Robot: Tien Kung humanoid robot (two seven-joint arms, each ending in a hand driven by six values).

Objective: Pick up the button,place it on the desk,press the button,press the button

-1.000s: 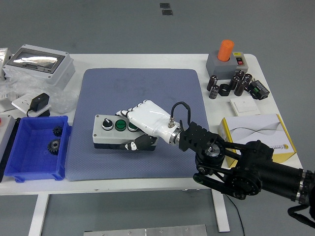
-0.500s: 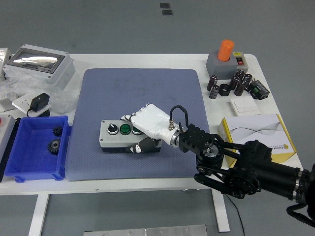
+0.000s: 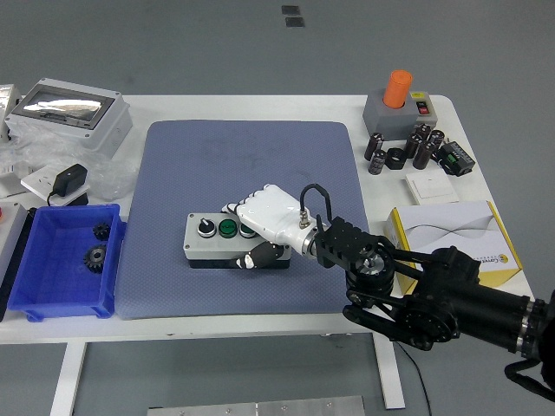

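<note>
Shifted rightward across the blue mat since a second ago, the button box now sits nearer the mat's middle, the white right robot hand clasping its right end, fingers over the top and thumb at the front. Apparently the box is being positioned before any pressing. Left of the mat, a blue bin holds gears; right of it, a yellow-edged carton and loose capacitors crowd the desk. Nothing blocks the box.
</note>
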